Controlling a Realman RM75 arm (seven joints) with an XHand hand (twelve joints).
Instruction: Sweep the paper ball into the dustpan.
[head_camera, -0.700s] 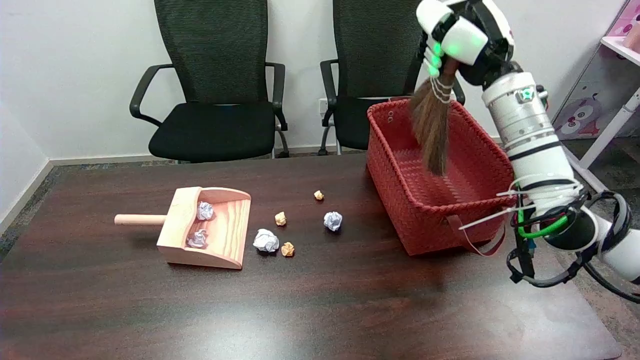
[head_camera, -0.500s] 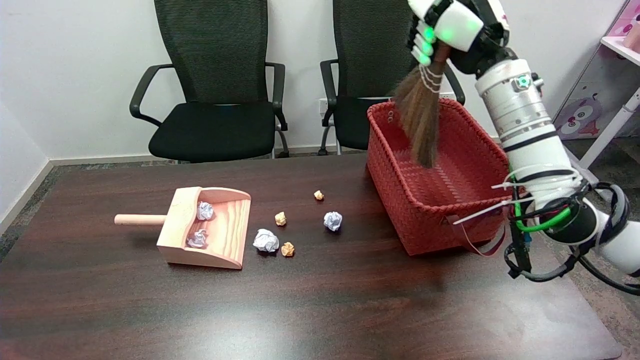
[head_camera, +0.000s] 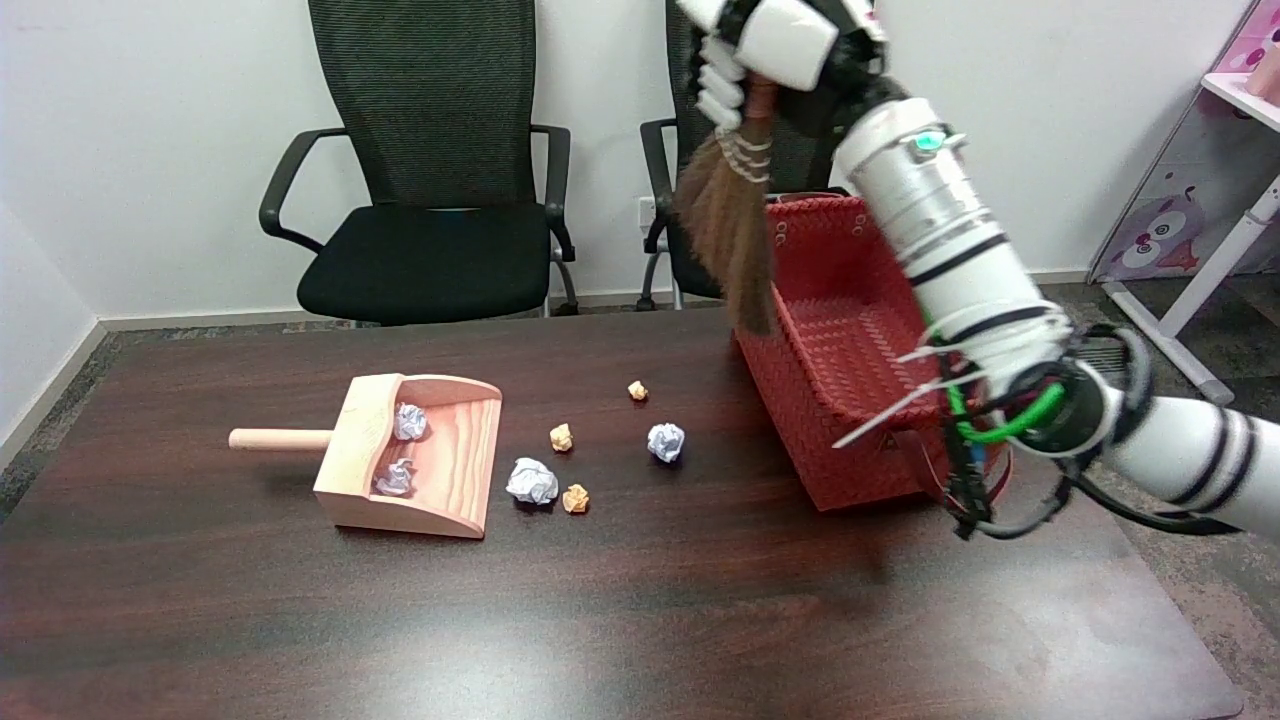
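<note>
My right hand (head_camera: 775, 45) is high at the top of the view, gripping the handle of a small brown brush (head_camera: 730, 235) whose bristles hang down over the left rim of the red basket (head_camera: 850, 400). A wooden dustpan (head_camera: 420, 455) lies at the table's left with its mouth facing right; two white paper balls (head_camera: 409, 421) sit inside it. Loose on the table to its right are two more white paper balls (head_camera: 531, 481) (head_camera: 666, 441) and three small tan ones (head_camera: 575, 498) (head_camera: 561, 437) (head_camera: 637, 390). The brush is well above and right of them.
The red woven basket stands at the table's right, partly hidden by my forearm (head_camera: 950, 270). Two black office chairs (head_camera: 430, 190) stand behind the table's far edge. A white shelf (head_camera: 1225, 150) is at the far right.
My right hand has carried the brush up and to the left, from inside the basket to above its left rim. The paper balls and dustpan have not moved.
</note>
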